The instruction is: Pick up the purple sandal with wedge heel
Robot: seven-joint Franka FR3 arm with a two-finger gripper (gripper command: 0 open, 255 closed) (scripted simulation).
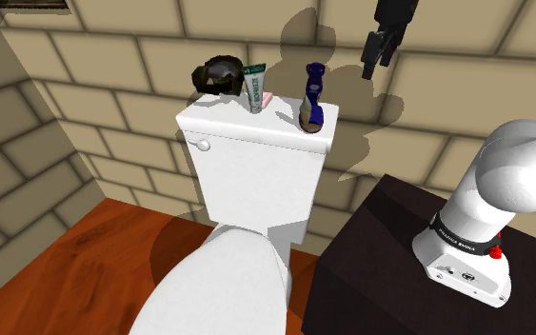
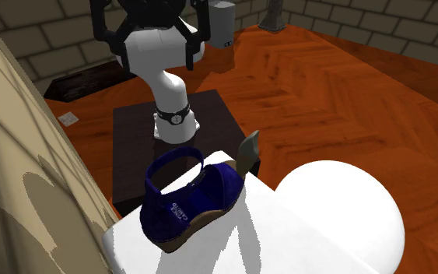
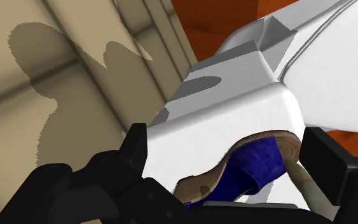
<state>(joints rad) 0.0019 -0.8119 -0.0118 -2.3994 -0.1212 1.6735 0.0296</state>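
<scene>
The deep blue-violet sandal with tan wedge sole and ankle strap (image 1: 311,97) is found resting on its sole on the white toilet cistern lid (image 1: 228,119), towards the shoulder view's right end. A green-and-white tube (image 1: 254,86) stands near it. The black end effector (image 1: 380,57) hangs well above the sandal, towards the shoulder view's right. In the wrist view its fingers (image 3: 136,149) are seen apart, with nothing held.

The approach is judged to be the step in hand. A descent is advised with the fingers set across the sandal's narrow body at the wedge, kept clear of the ankle strap and the tube.

The end effector's upper part is cut off in the shoulder view. Part of the sandal is hidden behind the end effector's body in the wrist view. The dark brown object (image 1: 218,74) on the lid cannot be identified.
</scene>
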